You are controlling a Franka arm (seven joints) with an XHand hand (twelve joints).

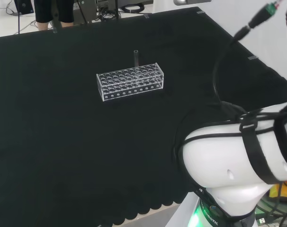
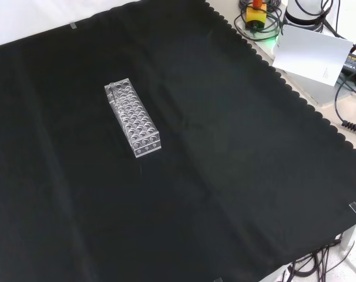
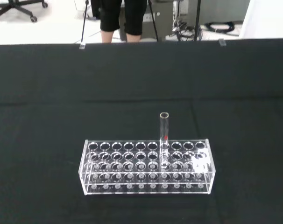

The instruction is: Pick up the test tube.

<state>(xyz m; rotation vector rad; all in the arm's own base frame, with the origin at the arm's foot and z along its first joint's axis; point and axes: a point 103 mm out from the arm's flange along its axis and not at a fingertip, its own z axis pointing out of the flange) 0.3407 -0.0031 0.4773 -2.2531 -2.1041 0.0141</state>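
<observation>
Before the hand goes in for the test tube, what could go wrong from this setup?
The test tube is clear glass, thin against the black cloth, so the hand may misjudge where it stands. It sits upright in a clear rack that rests unfastened on the cloth; a sideways pull might drag or tip the rack rather than lift the tube free. A good part of its length rises above the rack, leaving plenty to grasp.

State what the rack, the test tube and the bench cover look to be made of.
Rack: clear, glossy plastic, probably acrylic; see-through walls, bright glints. Test tube: clear glass or plastic, cannot tell which; the cloth shows through it. Bench cover: matte black cloth, creased, scalloped edge.
</observation>
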